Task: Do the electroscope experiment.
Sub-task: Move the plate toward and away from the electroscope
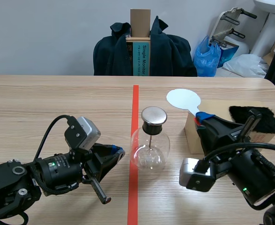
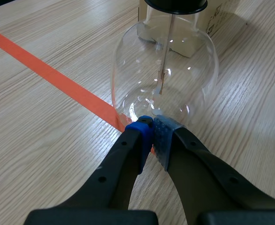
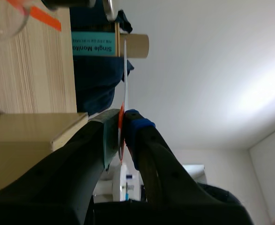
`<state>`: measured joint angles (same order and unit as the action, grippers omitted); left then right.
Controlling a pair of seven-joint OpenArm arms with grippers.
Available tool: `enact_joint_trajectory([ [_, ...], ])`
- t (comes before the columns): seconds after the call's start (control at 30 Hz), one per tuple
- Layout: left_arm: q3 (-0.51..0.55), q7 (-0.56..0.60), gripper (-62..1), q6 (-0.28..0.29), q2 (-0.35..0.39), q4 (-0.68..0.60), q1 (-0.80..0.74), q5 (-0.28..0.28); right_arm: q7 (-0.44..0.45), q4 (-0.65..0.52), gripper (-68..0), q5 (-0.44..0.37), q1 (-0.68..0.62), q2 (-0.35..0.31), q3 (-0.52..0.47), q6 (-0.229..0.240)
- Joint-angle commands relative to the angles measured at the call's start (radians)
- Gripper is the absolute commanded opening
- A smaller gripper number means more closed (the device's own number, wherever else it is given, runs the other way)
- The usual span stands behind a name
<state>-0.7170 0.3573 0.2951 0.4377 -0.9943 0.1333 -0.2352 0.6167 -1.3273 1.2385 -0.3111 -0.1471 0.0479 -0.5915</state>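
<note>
Grey-walled room, with a chair draped in a dark jacket (image 1: 174, 51) at the far edge of the wooden desk (image 1: 57, 103). An orange-red tape line (image 1: 135, 101) ran down the desk's middle.

Progress, my read: early to mid.
- Done: the white paddle (image 1: 183, 99) was off the desk. The right jaws were clamped on its thin handle, pads (image 3: 135, 124) pressing it from both sides, and the round blade was raised above the cardboard box (image 1: 190, 136) on the desk's right side.
- A black fur pad (image 1: 263, 117) lay on top of that box. Can't tell whether the paddle had been rubbed on it.
- Left: bring the paddle to the metal cap (image 1: 154, 115) and watch for a response inside. Paddle and cap were apart, so no contact yet.

Left jaws were closed on nothing. The pads (image 2: 142, 131) met tip to tip in the air just left of the flask's bulb; can't confirm they touched the glass.

Electroscope (image 1: 150, 145) stood upright near the desk's middle, just right of the tape line with its base at the line's edge. It was a clear round glass flask with a dark collar and a flat metal disc on top, and a thin rod (image 2: 167, 51) ran down inside. The strip at the rod's end (image 2: 161, 84) appeared to hang straight, not spread, so it was probably uncharged.
</note>
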Motion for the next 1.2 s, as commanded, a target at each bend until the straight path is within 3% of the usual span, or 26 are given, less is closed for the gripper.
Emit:
enact_joint_trajectory([
  [0.0,0.009,0.020,-58.3,0.003,-0.005,-0.020,0.013,-0.007,-0.030,-0.010,-66.7,-0.011,0.006,-0.013,-0.003,-0.014],
  [0.2,0.009,0.020,-58.3,0.003,-0.005,-0.020,0.013,-0.007,-0.151,-0.010,-66.7,-0.011,0.006,-0.013,-0.004,-0.014],
  [0.37,0.009,0.020,-58.3,0.003,-0.005,-0.020,0.013,-0.007,-0.155,-0.010,-66.7,-0.011,0.006,-0.013,-0.003,-0.014],
  [0.87,0.009,0.020,-58.3,0.003,-0.005,-0.020,0.013,-0.007,0.185,-0.010,-66.7,-0.011,0.007,-0.013,-0.003,-0.014],
  [1.17,0.009,0.020,-58.3,0.003,-0.005,-0.020,0.013,-0.007,0.330,-0.010,-66.7,-0.011,0.007,-0.013,-0.003,-0.014],
])
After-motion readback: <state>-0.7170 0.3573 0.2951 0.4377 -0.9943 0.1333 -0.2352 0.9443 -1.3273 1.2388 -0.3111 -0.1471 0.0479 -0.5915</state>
